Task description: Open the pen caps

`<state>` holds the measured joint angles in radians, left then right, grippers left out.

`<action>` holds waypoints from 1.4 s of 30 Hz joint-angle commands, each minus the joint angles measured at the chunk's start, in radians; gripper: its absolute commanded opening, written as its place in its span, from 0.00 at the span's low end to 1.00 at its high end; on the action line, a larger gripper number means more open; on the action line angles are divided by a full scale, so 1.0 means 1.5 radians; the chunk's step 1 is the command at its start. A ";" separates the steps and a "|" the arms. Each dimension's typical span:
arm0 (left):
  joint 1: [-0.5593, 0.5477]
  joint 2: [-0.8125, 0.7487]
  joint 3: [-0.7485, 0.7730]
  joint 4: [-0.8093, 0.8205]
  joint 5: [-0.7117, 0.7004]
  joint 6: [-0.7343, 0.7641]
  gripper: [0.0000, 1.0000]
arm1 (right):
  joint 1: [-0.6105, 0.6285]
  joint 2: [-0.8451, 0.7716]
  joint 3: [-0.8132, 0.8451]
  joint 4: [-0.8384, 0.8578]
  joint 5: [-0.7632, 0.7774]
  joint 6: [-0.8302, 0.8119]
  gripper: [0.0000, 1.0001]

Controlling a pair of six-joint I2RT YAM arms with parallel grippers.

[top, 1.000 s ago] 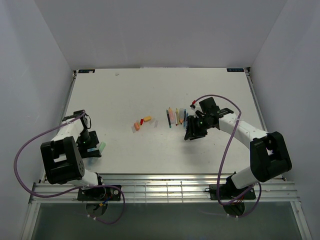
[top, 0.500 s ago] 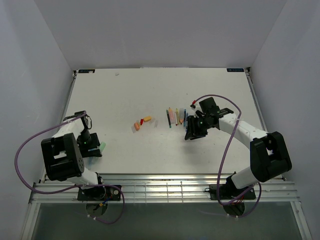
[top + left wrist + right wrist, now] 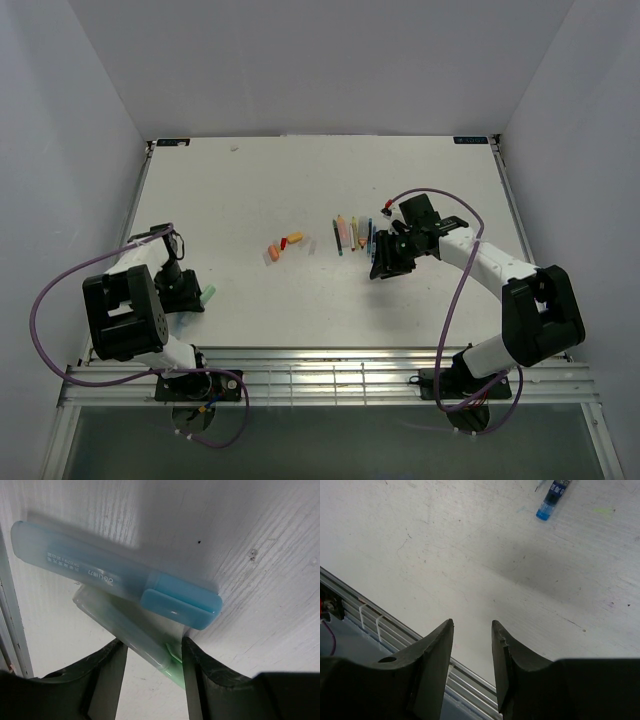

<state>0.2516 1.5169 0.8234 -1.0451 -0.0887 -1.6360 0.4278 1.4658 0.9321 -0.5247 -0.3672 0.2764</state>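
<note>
At the table's (image 3: pixel 240 190) left edge, a blue highlighter (image 3: pixel 95 570) crowds the green highlighter (image 3: pixel 125 627) that our left gripper (image 3: pixel 152 646) straddles; we cannot tell if it grips. Both lie diagonally, the blue cap (image 3: pixel 181 602) pointing right in the wrist view. Our right gripper (image 3: pixel 472 626) hangs parted, empty.

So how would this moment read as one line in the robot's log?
left gripper: open, astride green highlighter | right gripper: open, empty, above table | blue highlighter: capped, beside green one

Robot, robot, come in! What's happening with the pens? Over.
Left jaws straddle green highlighter. Right jaws open, empty. Blue highlighter, cap on, lies across it. Over.
</note>
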 commanded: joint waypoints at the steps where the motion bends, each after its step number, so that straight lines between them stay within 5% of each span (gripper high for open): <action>1: -0.002 -0.006 -0.012 -0.017 0.050 -0.264 0.57 | 0.003 -0.021 0.002 -0.005 0.004 -0.013 0.43; 20: -0.039 -0.037 -0.029 -0.049 0.056 -0.268 0.38 | 0.003 -0.038 -0.001 0.000 0.021 -0.007 0.43; 33: -0.096 -0.101 0.000 -0.079 0.059 -0.262 0.14 | 0.004 -0.055 0.010 0.002 0.011 0.005 0.43; 38: -0.156 -0.120 0.026 -0.092 0.058 -0.257 0.00 | 0.003 -0.057 0.016 -0.001 -0.006 0.004 0.43; 42: -0.261 -0.121 0.065 -0.090 0.057 -0.249 0.00 | 0.003 -0.053 0.029 -0.012 -0.025 0.001 0.43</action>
<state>-0.0620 1.3655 0.8650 -1.1236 -0.0738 -1.6363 0.4278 1.4052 0.9333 -0.5266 -0.3668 0.2810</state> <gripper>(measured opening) 0.283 0.431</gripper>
